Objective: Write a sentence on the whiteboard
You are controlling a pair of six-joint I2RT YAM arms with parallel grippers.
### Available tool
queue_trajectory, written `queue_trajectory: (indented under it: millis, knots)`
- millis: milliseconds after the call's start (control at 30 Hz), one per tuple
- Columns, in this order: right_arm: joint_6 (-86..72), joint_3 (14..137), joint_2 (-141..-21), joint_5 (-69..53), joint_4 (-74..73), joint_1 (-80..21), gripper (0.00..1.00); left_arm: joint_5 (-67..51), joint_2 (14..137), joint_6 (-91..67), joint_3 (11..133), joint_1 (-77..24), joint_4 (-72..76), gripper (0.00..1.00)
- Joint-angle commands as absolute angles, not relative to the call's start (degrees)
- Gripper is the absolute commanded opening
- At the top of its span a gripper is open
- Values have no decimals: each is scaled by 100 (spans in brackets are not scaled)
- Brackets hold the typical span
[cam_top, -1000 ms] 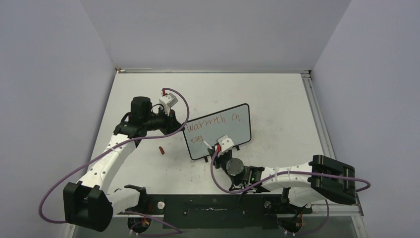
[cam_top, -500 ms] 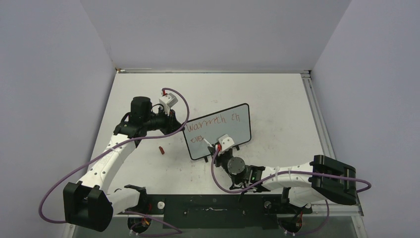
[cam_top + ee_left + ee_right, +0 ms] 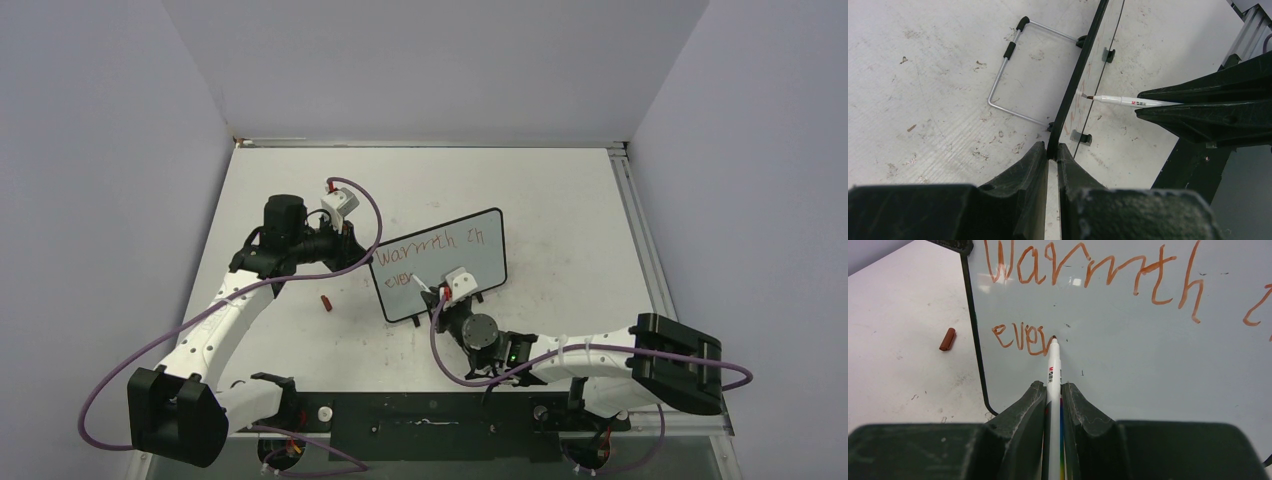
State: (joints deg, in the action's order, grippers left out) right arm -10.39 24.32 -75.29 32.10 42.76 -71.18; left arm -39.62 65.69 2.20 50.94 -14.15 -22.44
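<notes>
2 white arms [image 3: 215, 325], black joints [image 3: 285, 215], purple cables [image 3: 377, 215], black pincers [image 3: 1052, 150]

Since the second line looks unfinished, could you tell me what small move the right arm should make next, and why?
Probably move the marker tip slightly along the line and start the next letter: the second line reads "ever", the tip sits just past it, and the left fingers clamp the whiteboard's edge.

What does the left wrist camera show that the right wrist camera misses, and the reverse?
Only left wrist: the bent silver wire stand behind the black-framed whiteboard, and the left gripper clamping the board's edge. Only right wrist: legible red handwriting, "Warmth" above "ever", and a small red marker cap on the table. Both: the white marker, tip at the board.
</notes>
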Motion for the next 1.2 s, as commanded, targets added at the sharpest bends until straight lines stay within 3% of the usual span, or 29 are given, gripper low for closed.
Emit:
queue_trajectory:
  millis: [0, 1167]
  knots:
    - [-1208, 2365, -7269, 3387, 4290, -7012, 5, -3814, 6565, 327, 5063, -1396, -2483, 0]
    - [-1368, 2247, -7356, 3560, 4046, -7098, 5, -3821, 6559, 332, 5063, -1389, -2482, 0]
